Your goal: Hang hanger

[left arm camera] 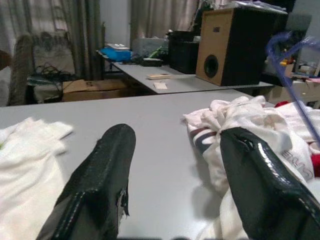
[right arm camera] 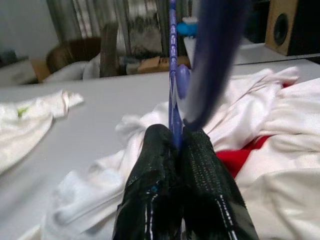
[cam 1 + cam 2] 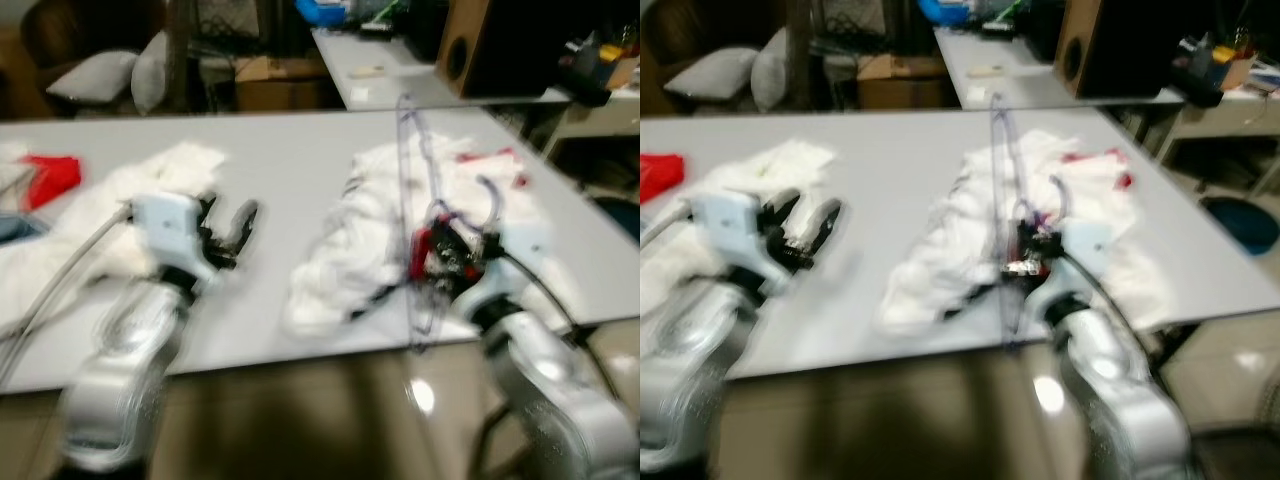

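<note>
- Far left on the grey table (image 3: pixel 280 170): a red cloth (image 3: pixel 50 178), blurred and partly cut off by the frame edge.
- Beside it, a white garment (image 3: pixel 150 185) spread flat (folds too smeared to read), running under the left arm.
- Left gripper (image 1: pixel 175 150) low over bare tabletop between the two white heaps, black fingers (image 1: pixel 107 175) spread wide apart, nothing between them.
- Right of centre, a crumpled pile of white clothes (image 3: pixel 350 250) with red patches; print on one piece too blurred to read.
- Purple hanger (image 3: pixel 415 190), thin and translucent, upright over that pile, lower end down past the table's near edge (hook a blurred purple band in the right wrist view).
- Right gripper (image 2: pixel 177 142) pressed together on the hanger's thin bar, just above the pile.
- Behind, out of focus: a second table (image 1: pixel 175 82) with a speaker (image 1: pixel 235 45).
</note>
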You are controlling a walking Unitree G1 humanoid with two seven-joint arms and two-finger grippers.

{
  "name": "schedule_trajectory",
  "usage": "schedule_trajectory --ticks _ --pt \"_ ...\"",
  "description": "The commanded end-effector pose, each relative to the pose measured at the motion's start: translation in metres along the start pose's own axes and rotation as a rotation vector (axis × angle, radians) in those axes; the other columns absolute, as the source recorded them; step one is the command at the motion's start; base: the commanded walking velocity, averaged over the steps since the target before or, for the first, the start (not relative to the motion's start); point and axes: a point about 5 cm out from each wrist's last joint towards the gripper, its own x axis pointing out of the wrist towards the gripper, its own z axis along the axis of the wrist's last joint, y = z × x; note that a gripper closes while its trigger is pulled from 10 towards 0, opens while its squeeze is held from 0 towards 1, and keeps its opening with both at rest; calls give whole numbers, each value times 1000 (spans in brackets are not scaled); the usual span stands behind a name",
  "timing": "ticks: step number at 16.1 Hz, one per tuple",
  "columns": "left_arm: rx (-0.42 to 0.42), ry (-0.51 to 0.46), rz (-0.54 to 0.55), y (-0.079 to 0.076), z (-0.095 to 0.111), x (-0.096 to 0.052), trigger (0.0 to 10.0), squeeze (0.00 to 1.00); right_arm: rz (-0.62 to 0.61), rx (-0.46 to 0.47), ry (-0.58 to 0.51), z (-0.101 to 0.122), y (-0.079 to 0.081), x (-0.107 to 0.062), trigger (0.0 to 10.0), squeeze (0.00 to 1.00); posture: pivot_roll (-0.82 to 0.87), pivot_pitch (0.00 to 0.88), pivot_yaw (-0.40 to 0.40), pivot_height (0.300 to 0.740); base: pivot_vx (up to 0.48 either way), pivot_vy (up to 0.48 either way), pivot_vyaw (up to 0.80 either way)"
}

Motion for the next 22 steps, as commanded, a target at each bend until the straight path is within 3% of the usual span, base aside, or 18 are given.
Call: schedule_trajectory --ticks 1,3,5,6,8,11,13,14,15,18,19,20,22 --pt "27 -1 32 8 4 -2 10000 0 25 7 1 1 7 1 10000 0 35 0 2 740 0 454 800" --pt "30 0 33 8 4 -2 10000 0 -21 26 -46 6 3 2 10000 0 36 0 4 740 0 454 609" --pt "33 0 29 9 5 -1 10000 0 -118 45 -98 13 -11 3 10000 0 38 0 8 740 0 442 0" --pt "34 1 29 9 5 -1 10000 0 -165 36 -98 14 -16 3 10000 0 37 0 12 740 0 435 0" --pt "41 6 21 9 5 0 10000 0 -128 139 -48 10 -16 1 10000 0 35 0 16 740 0 435 0" --pt "47 9 14 11 4 2 10000 0 -142 144 -7 3 -17 -3 10000 0 29 0 22 740 0 436 0" --pt "48 11 8 11 4 3 10000 0 -116 112 2 3 -14 -5 10000 0 25 0 27 740 0 428 0" --pt "42 20 1 10 3 5 10000 0 -127 34 5 6 -16 -6 10000 0 23 0 28 740 0 304 0" --pt "60 20 -19 7 3 7 10000 0 -91 12 -1 9 -14 -6 10000 0 22 0 30 740 0 -244 0" --pt "50 28 -21 3 -4 10 10000 0 -141 -33 -50 18 -20 -6 10000 0 12 0 30 740 0 -480 0" --pt "39 47 -18 2 -9 11 10000 0 -75 -57 -8 14 -16 -6 10000 0 13 0 26 740 0 0 0" --pt "5 52 -16 2 -11 11 10000 0 -77 -67 2 12 -17 -7 10000 0 12 0 23 740 0 0 0" --pt "42 96 -35 2 -17 10 10000 0 -52 -44 42 5 -17 -11 10000 0 14 0 20 740 0 0 0"
